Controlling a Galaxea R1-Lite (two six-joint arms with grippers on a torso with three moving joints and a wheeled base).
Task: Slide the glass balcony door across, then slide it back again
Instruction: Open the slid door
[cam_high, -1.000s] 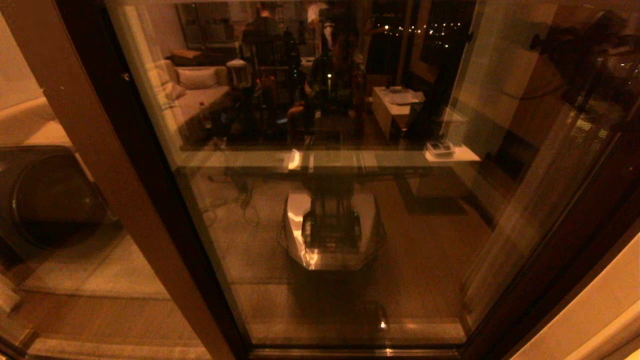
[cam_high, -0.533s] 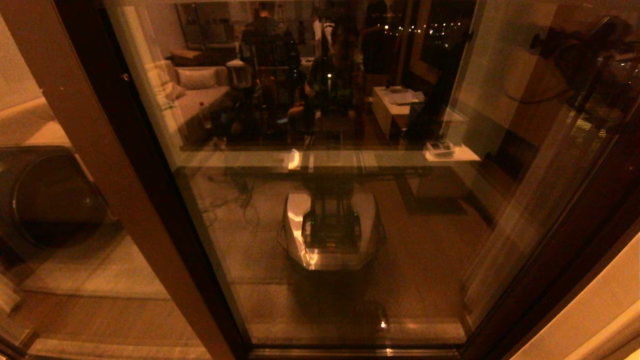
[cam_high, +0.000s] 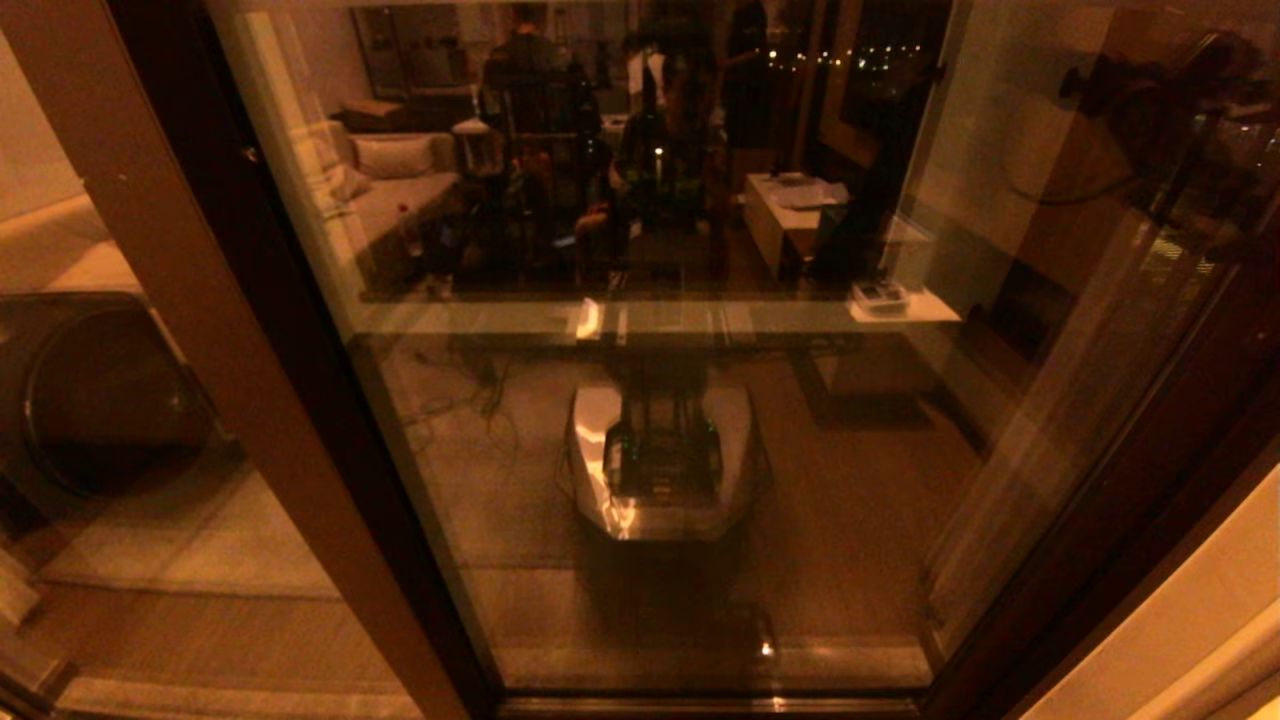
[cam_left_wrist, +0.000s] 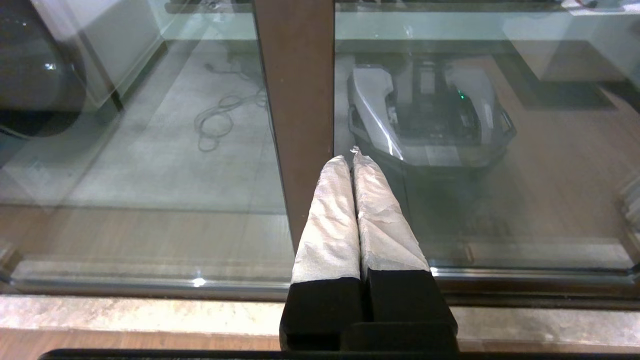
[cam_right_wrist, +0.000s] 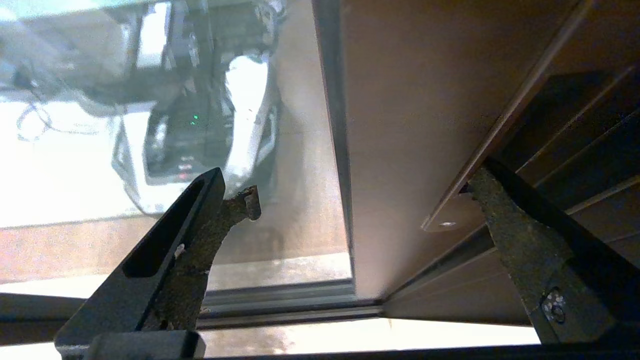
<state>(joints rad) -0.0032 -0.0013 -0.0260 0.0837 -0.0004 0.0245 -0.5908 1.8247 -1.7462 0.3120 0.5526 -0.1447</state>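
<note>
Spreading wide, the right gripper (cam_right_wrist: 350, 200) sits around the glass balcony door (cam_right_wrist: 400, 125) frame's edge, holding nothing; nothing has moved yet, so sliding waits.

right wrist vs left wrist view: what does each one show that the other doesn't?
Only the right wrist view: the right tool, open, straddling the handle-side brown upright of the reflective glass balcony door, one finger by the slim handle plate.

Only the left wrist view: the left tool, shut and parked, pointing at a brown frame upright; a cable loop on the floor beyond.

Both: the robot's white base reflected in the glass and the bottom track.
</note>
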